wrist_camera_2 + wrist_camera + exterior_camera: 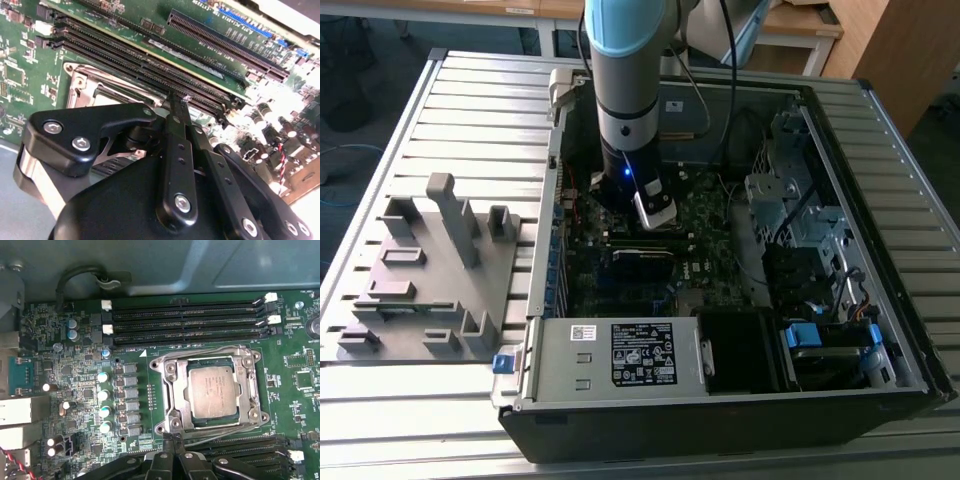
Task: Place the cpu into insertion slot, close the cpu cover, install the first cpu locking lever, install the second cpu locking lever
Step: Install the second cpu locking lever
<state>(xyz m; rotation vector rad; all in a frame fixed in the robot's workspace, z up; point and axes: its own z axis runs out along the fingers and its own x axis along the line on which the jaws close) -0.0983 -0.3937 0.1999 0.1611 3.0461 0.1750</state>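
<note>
In the first wrist view, the cpu point(212, 390) is lying flat in the insertion slot point(165, 390), with the cpu cover point(248, 390) seemingly down around it, though that is hard to confirm. The claw point(172, 439) is hanging at the socket's near edge, fingers pressed together and pinching nothing, so the socket is lying straight ahead of its tips, with the memory slots point(185, 320) running crosswise beyond.

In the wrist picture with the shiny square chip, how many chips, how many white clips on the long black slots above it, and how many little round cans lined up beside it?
Square chip: 1
White clips on the slots above it: 4
Round cans in the column beside it: 4
Total: 9
</note>
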